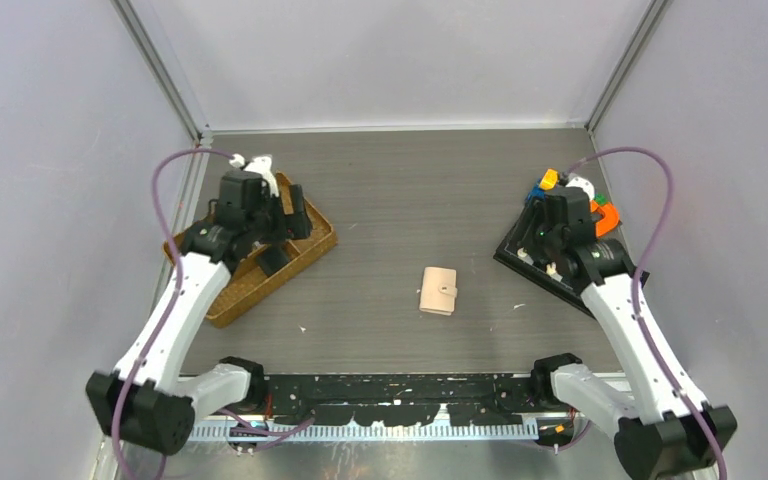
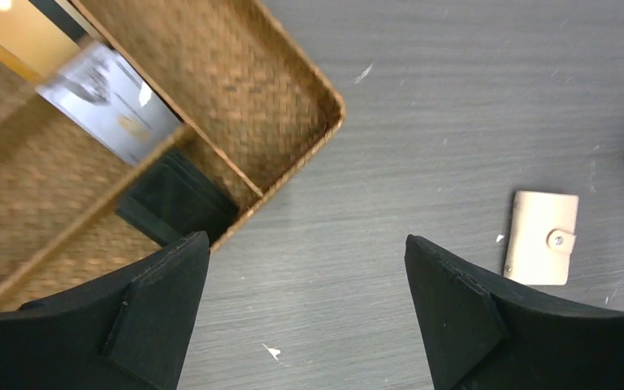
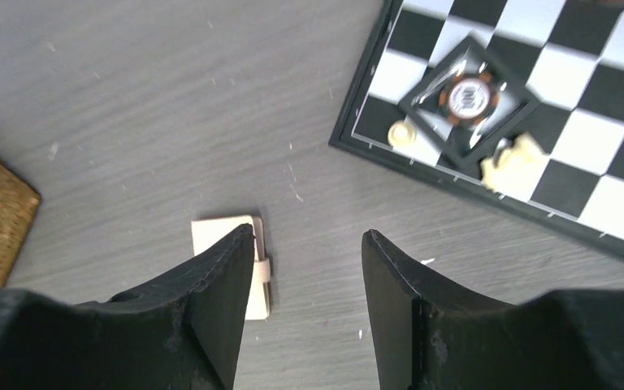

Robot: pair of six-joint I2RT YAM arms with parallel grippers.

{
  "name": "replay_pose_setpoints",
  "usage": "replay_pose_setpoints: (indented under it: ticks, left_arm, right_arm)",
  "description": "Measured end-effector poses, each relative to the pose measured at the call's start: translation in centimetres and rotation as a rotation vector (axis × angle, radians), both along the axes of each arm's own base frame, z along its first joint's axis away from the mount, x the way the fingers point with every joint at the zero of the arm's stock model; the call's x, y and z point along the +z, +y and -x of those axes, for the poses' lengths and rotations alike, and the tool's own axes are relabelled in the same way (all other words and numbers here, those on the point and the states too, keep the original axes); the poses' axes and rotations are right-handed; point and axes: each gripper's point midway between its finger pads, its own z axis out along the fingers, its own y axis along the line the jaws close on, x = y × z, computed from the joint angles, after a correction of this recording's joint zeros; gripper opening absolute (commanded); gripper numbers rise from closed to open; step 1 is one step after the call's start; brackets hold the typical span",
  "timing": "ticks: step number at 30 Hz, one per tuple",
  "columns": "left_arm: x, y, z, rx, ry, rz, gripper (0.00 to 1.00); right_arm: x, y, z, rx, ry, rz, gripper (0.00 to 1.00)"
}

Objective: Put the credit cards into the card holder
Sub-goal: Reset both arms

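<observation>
L claw (image 2: 305,244) wide open, empty, over wicker tray (image 2: 325,81), 10 o'clock of card holder (image 1: 438,290). Card holder snapped shut, flat mid-worktop (image 1: 380,200). Grey credit card (image 2: 106,101) in tray. R claw (image 3: 309,234) open, empty, by chessboard (image 3: 569,89), 2 o'clock.

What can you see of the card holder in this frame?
The card holder is a small peach-beige folding wallet, leather-like, lying flat and closed near the middle of the grey table. Its tab wraps over one long edge and is snapped shut. Nothing sticks out of it, and only the table touches it.
</observation>
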Motion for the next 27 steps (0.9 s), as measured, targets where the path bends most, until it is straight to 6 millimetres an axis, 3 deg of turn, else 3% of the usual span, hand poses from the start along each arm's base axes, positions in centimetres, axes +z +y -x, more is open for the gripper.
replay_pose_setpoints:
  ticks: [4,7,9,12,16,20,27]
  left_arm:
    - [6.8,1.8,1.3,-0.012,-0.206,-0.054,0.98]
    - [10.5,3.0,2.8,-0.003,-0.338,-0.077,0.99]
    - [11.8,3.8,4.0,0.009,-0.401,-0.091,1.00]
    - [11.4,4.7,5.3,0.026,-0.438,-0.117,1.00]
    - [9.1,5.6,6.0,0.049,-0.410,-0.152,1.00]
    - [6.9,5.8,6.1,0.051,-0.361,-0.171,1.00]
    - [6.9,5.9,6.2,0.055,-0.369,-0.172,1.00]
  right_arm:
    - [4.3,-1.4,0.3,-0.023,-0.149,0.041,0.57]
    - [6.9,-2.5,1.2,-0.044,-0.254,0.072,0.57]
    - [8.4,-3.1,1.8,-0.060,-0.321,0.081,0.57]
    - [10.0,-4.0,2.8,-0.087,-0.422,0.090,0.58]
    - [10.5,-4.9,4.1,-0.117,-0.489,0.098,0.58]
    - [10.5,-5.2,4.2,-0.126,-0.490,0.116,0.58]
    - [10.1,-5.4,4.0,-0.132,-0.474,0.129,0.58]
